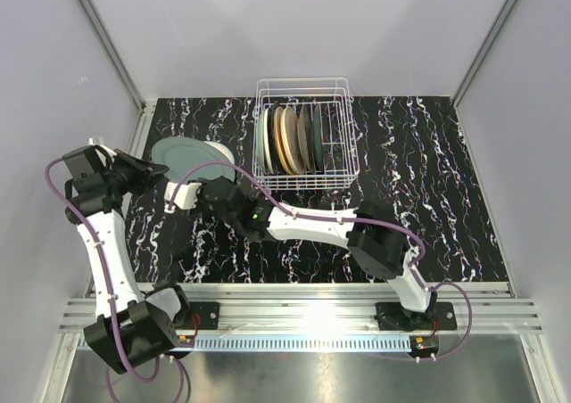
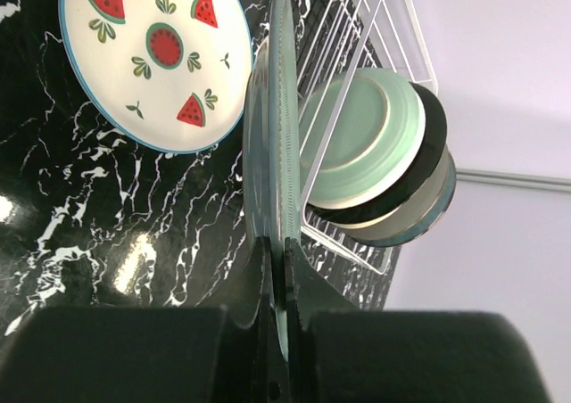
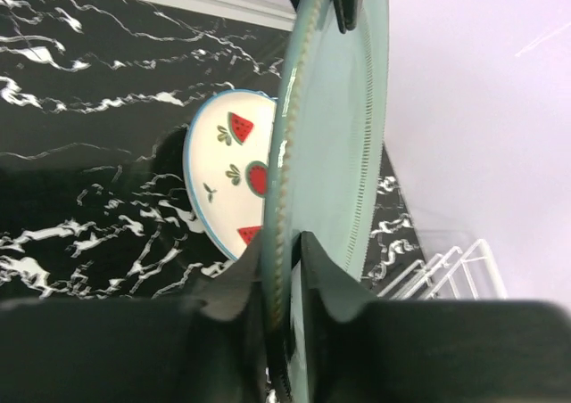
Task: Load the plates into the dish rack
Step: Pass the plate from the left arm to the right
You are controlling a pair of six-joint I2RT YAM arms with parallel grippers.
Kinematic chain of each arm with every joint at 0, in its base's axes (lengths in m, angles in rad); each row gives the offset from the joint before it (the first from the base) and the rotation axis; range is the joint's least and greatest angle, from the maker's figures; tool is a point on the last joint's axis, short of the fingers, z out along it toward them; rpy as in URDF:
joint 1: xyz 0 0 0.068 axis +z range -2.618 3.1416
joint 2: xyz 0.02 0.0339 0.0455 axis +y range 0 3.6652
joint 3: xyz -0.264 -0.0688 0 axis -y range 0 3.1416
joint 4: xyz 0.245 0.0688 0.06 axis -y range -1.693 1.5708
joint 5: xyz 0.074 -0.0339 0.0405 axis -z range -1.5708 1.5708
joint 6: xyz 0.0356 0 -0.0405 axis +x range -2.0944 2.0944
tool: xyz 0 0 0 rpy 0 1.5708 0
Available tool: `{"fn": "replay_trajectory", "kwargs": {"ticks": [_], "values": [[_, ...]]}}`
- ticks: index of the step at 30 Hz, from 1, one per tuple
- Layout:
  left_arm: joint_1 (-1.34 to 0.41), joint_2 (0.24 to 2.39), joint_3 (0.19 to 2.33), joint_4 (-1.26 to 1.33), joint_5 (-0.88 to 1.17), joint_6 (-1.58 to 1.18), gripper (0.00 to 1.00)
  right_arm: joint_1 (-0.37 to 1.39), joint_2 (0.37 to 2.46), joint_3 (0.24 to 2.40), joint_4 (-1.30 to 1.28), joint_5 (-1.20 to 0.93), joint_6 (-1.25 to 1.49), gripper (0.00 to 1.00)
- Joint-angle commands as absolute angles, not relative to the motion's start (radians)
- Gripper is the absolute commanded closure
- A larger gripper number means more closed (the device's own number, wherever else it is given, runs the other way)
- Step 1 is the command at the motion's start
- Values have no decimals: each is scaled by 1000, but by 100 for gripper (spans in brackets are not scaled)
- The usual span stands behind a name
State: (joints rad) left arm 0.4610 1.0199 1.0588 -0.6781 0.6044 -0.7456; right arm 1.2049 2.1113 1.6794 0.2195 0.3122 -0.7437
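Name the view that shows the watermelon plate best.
Left wrist: the watermelon plate lies nearly whole, face up. Right wrist shows half, behind the held green plate. Top external shows only a white sliver.

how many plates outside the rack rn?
2. The pale green plate is held by the left gripper and right gripper; the watermelon plate lies flat on the table. Arms could hide more.
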Motion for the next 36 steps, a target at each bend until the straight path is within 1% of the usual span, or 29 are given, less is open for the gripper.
{"fn": "replay_trajectory", "kwargs": {"ticks": [1, 3, 4, 6, 7, 9, 11, 12, 13, 14, 15, 17, 19, 22, 23, 25, 26, 27, 28, 36], "values": [[459, 986, 1069, -502, 747, -825, 100, 1226, 2105, 1697, 325, 348, -788, 88], [459, 989, 1065, -485, 752, -827, 100, 1227, 2097, 1678, 347, 342, -795, 94], [457, 991, 1060, -479, 752, -828, 100, 1230, 2092, 1672, 357, 341, -796, 99], [459, 994, 1057, -476, 752, -825, 100, 1233, 2083, 1657, 380, 339, -802, 100], [459, 999, 1055, -476, 752, -822, 98, 1235, 2079, 1654, 382, 336, -801, 100], [459, 1005, 1055, -474, 756, -818, 90, 1238, 2077, 1651, 390, 337, -802, 100], [459, 1014, 1060, -471, 765, -815, 89, 1244, 2071, 1648, 390, 330, -795, 100], [457, 1019, 1061, -460, 770, -818, 86, 1244, 2068, 1646, 390, 328, -785, 100], [459, 1028, 1066, -450, 781, -821, 77, 1244, 2062, 1644, 387, 312, -775, 100], [457, 1040, 1075, -443, 798, -827, 72, 1246, 2060, 1644, 373, 304, -753, 100], [457, 1052, 1110, -452, 807, -828, 72, 1246, 2057, 1647, 367, 298, -743, 100], [459, 1094, 1149, -463, 819, -822, 67, 1249, 2049, 1648, 361, 293, -721, 100], [459, 1123, 1198, -479, 822, -813, 61, 1249, 2042, 1646, 348, 293, -701, 100], [459, 1164, 1271, -514, 827, -784, 48, 1249, 2029, 1625, 357, 285, -658, 100], [459, 1173, 1288, -523, 824, -766, 40, 1247, 2016, 1605, 365, 279, -631, 100], [462, 1201, 1344, -552, 816, -747, 35, 1247, 1997, 1589, 370, 268, -612, 100], [465, 1209, 1362, -561, 804, -729, 28, 1246, 1990, 1576, 368, 268, -586, 100], [466, 1216, 1394, -580, 799, -721, 11, 1246, 1983, 1569, 368, 268, -575, 100], [469, 1227, 1410, -587, 796, -715, 1, 1246, 1967, 1560, 367, 264, -566, 100], [471, 1238, 1456, -615, 739, -654, 1, 1243, 1861, 1468, 335, 239, -430, 100]]}}
